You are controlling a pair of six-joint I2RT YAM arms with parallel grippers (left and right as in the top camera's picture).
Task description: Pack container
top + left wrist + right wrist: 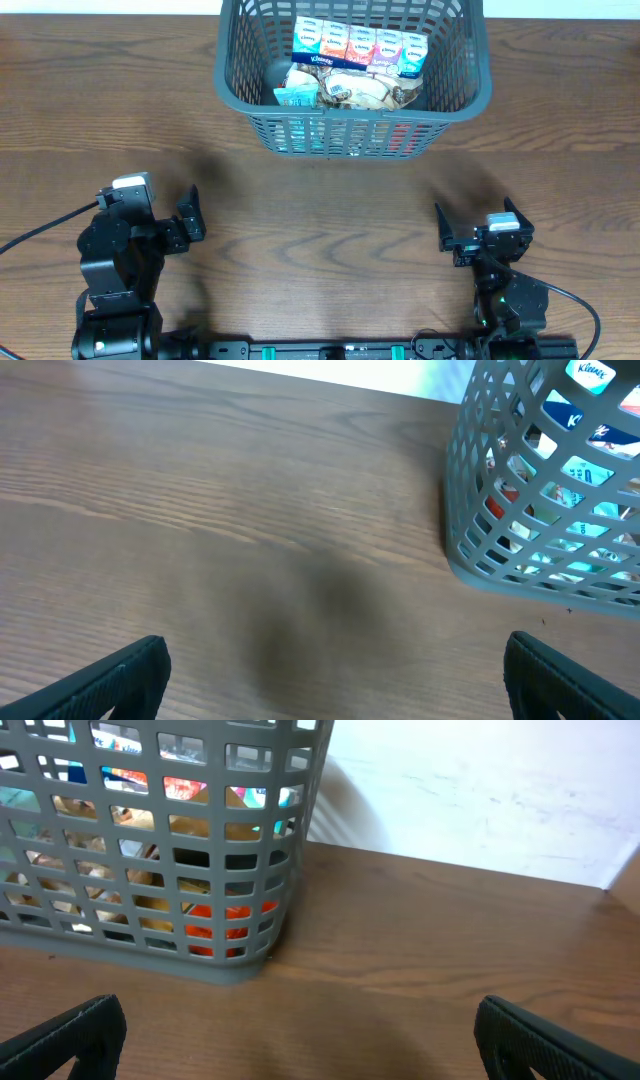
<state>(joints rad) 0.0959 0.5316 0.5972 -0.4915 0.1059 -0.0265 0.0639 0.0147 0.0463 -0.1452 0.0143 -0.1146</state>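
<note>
Container (350,130) on table (320,220), snack packs (360,48) inside

Dark wood-grain table (330,200), plain white wall (480,790) behind, soft even light

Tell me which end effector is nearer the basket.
Right. The right end effector sits just short of the basket, near its right front corner; the left end effector is farther off, out past its left side.

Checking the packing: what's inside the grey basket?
The container holds a row of Kleenex tissue packs at the far side and crinkled snack packs nearer. A red item shows through the slots low; whatever lies beneath the packs is covered.
</note>
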